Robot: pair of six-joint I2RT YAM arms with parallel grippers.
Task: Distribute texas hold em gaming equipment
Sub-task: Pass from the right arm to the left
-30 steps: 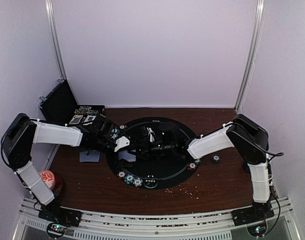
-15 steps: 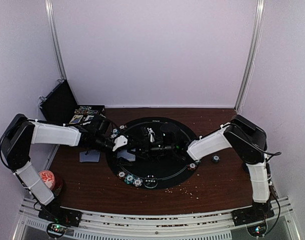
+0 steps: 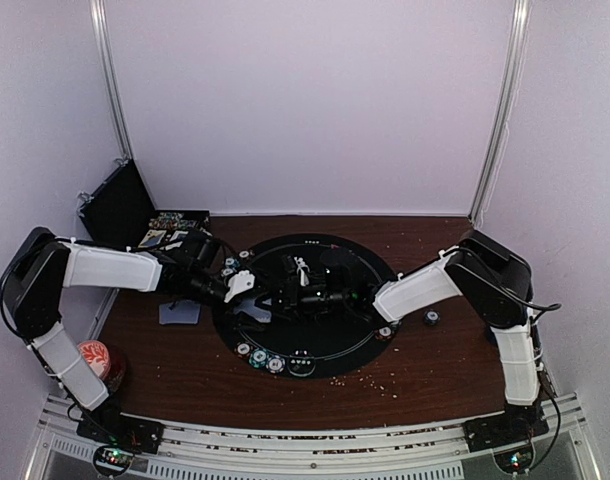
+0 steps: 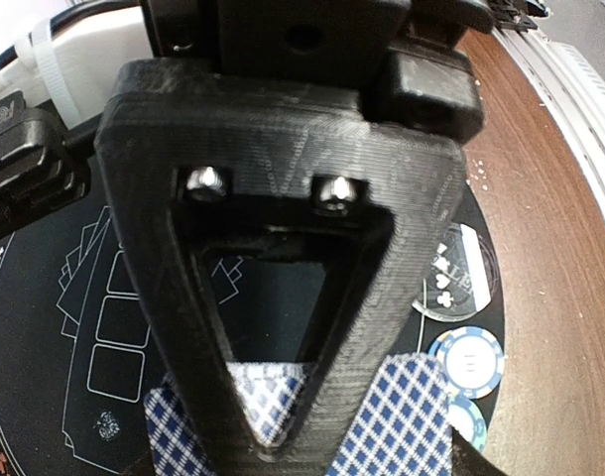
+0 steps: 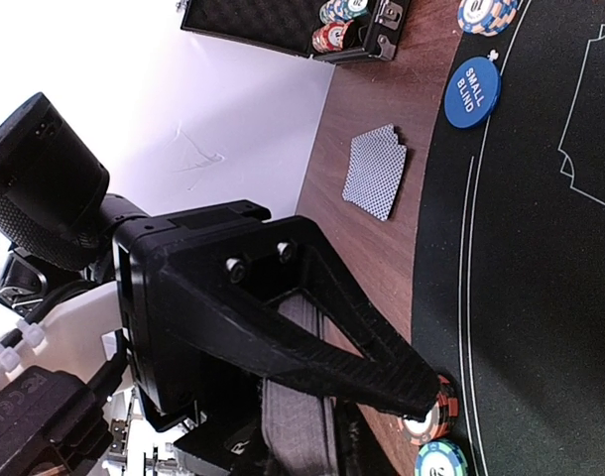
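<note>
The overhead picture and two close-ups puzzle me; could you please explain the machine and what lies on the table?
It is a robot: two arms bolted at the near edge of the table, the left arm and the right arm, both reaching onto a round black poker mat. The overhead picture comes from a fixed camera above and behind them; each close-up comes from a camera on a wrist. The left gripper is over blue-checked cards; whether it grips them I cannot tell. The right gripper has its tip by a chip stack; a Small Blind button and more cards lie beyond.
</note>
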